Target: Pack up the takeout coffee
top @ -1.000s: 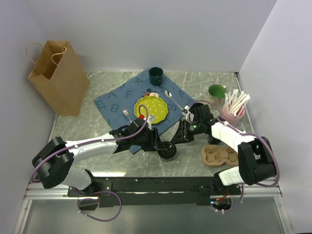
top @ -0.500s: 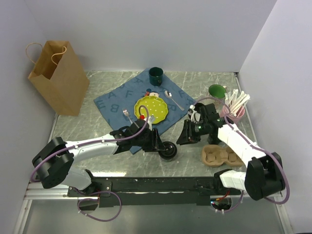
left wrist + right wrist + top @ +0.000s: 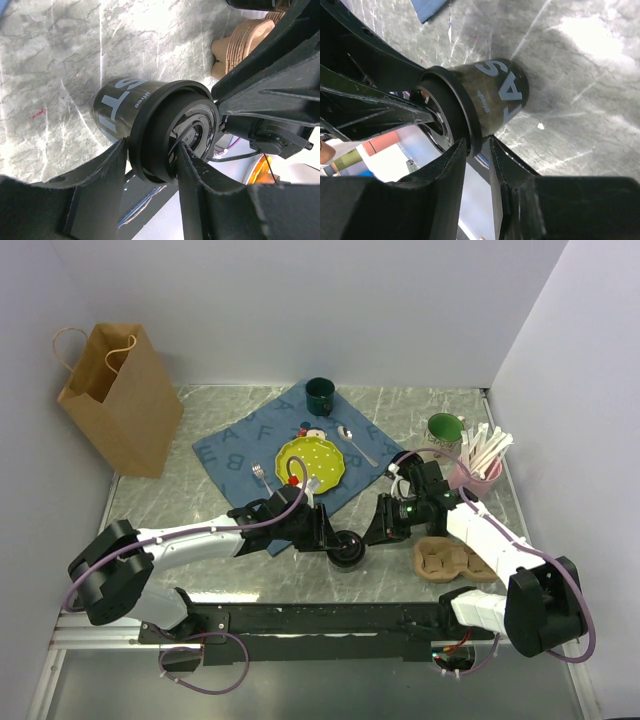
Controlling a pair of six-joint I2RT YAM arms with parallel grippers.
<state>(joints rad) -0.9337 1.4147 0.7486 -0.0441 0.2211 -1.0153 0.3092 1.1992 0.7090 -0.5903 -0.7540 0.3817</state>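
paper bag (image 3: pixel 120 405) far left, upright, can't see inside
left pincer (image 3: pixel 152 150) clamps the takeout coffee cup (image 3: pixel 120 107) across its lid (image 3: pixel 452 100), cup upright at near middle of the counter (image 3: pixel 180 500)
right pincer (image 3: pixel 476 145) narrow, astride the lid rim, can't tell if it bites
pulp carrier (image 3: pixel 450 560) just right, wells look empty
my read: nothing packed yet, seating in carrier and bagging all left
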